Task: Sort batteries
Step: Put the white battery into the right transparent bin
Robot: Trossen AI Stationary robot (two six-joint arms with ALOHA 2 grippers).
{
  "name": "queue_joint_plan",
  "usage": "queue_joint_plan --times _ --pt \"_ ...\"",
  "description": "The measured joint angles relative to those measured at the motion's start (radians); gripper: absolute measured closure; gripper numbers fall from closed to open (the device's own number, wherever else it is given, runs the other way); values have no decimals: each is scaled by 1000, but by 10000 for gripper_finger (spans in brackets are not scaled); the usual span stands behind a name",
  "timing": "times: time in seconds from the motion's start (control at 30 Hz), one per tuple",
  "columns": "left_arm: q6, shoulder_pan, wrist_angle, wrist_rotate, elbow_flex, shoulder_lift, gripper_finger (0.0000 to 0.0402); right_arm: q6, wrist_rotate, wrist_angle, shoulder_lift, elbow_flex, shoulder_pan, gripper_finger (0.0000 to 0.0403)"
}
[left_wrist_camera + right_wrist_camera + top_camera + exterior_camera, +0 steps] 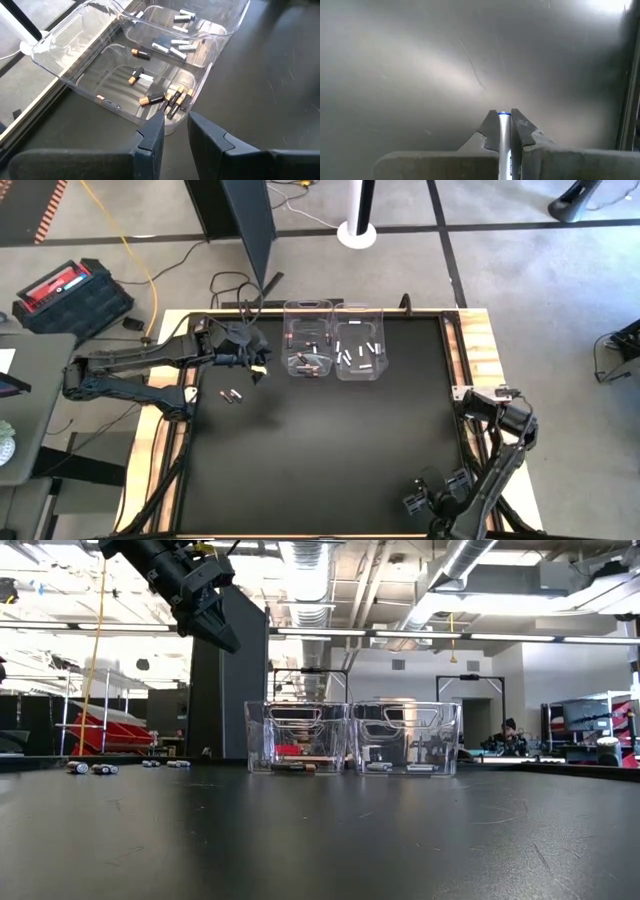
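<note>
Meanwhile the sorting is well along: two clear plastic bins stand side by side at the far edge of the black table (320,450). The left bin (307,350) holds dark, copper-ended batteries (152,99), and the right bin (359,350) holds white ones (356,352).

The left gripper (175,122) hangs raised in the air just beside the left bin, on its outer side, pointing down at the bin's near corner. Its fingers stand a little apart, and nothing can be seen between them in the left wrist view (though the tips partly hide that gap).

A few loose batteries (232,395) lie on the mat near the left arm, just this side of its gripper, and apart from the bins; the low view shows them too, at the left.

The right gripper (504,116) sits low over bare mat at the near right of the table, well away from the bins. Its fingers are pressed together on a slim white cell with a blue ring, a battery (504,131) by the look of it.

Judging from this, the step in hand is the right arm's pick. Next it would need to lift clear, cross the table and release over the right bin.
</note>
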Motion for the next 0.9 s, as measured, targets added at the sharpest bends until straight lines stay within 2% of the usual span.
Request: queue_joint_plan --times 0.3,0.53,0.73,0.9 --pt "-2 0 0 0 0 0 319 -46 122 -57 -179 1 -49 386" --pt "-15 0 0 0 0 0 319 -136 137 -64 -329 2 -152 386" --pt "10 0 -1 1 0 0 319 -286 184 -54 -417 2 -307 386" --pt "107 2 -13 1 0 0 319 -529 215 47 -463 2 -514 386"
